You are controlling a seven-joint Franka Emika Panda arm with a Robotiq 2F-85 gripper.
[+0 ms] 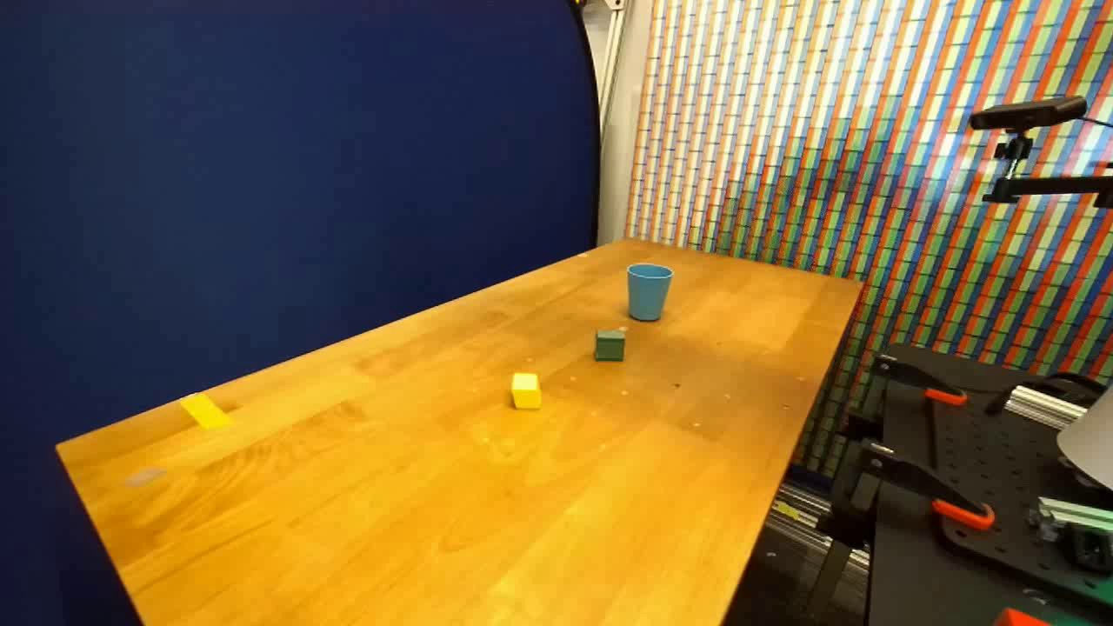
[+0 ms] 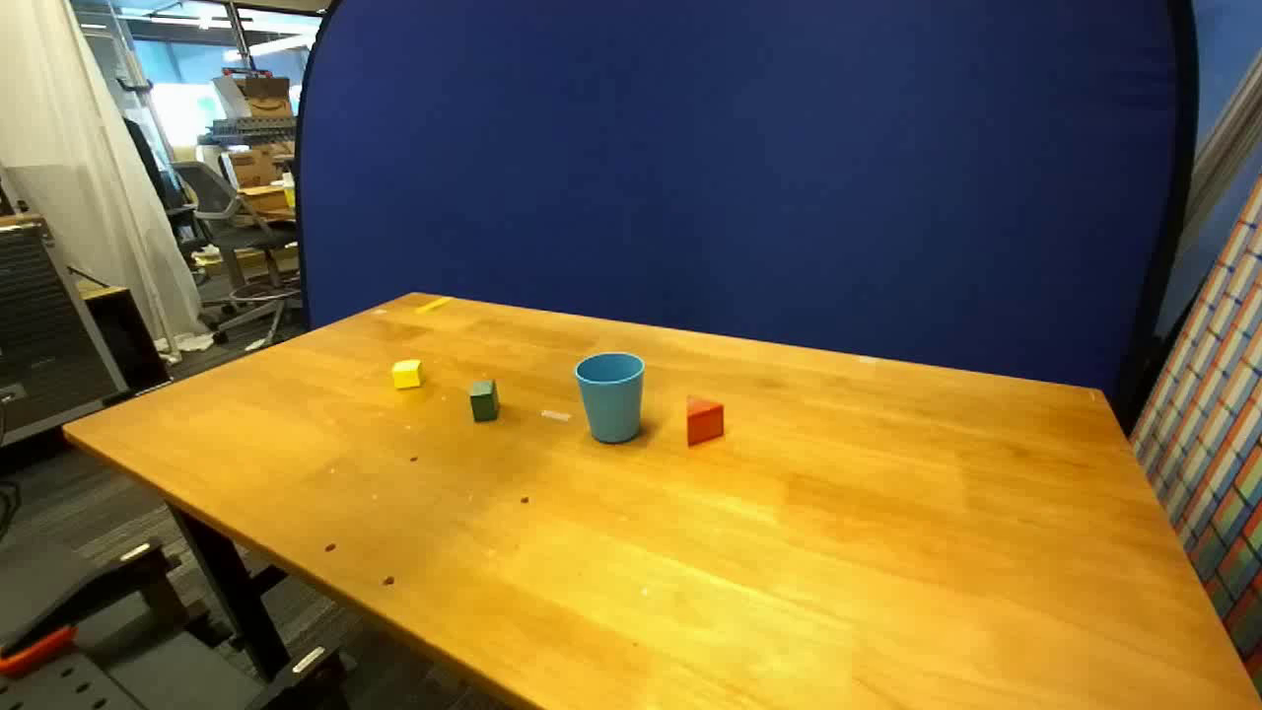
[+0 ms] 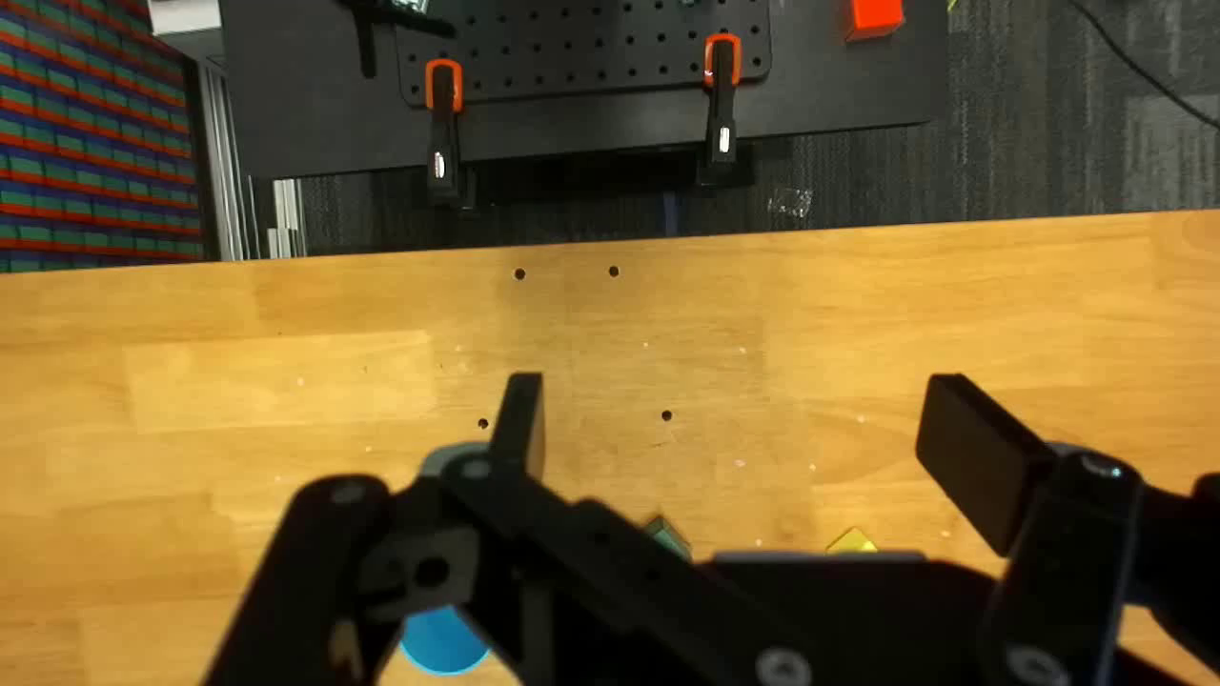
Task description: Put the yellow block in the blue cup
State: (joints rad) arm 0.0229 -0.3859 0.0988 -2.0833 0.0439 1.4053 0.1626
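Observation:
The yellow block (image 1: 526, 391), a small bright cube, sits on the wooden table in both exterior views (image 2: 406, 374). In the wrist view only a corner of the yellow block (image 3: 851, 541) shows; the gripper body hides the rest. The blue cup (image 1: 649, 294) stands upright on the table, mouth up, past the green block from the yellow one; it also shows in an exterior view (image 2: 612, 399). In the wrist view the blue cup (image 3: 443, 643) is partly hidden by the gripper's left linkage. My gripper (image 3: 734, 400) is wide open and empty, high above the table, and out of both exterior views.
A dark green block (image 1: 609, 346) stands between the yellow block and the cup. A red block (image 2: 705, 422) stands beside the cup. A flat yellow strip (image 1: 206, 410) lies near the table's edge. Black clamps (image 3: 722, 105) hold a plate on a bench past the table edge.

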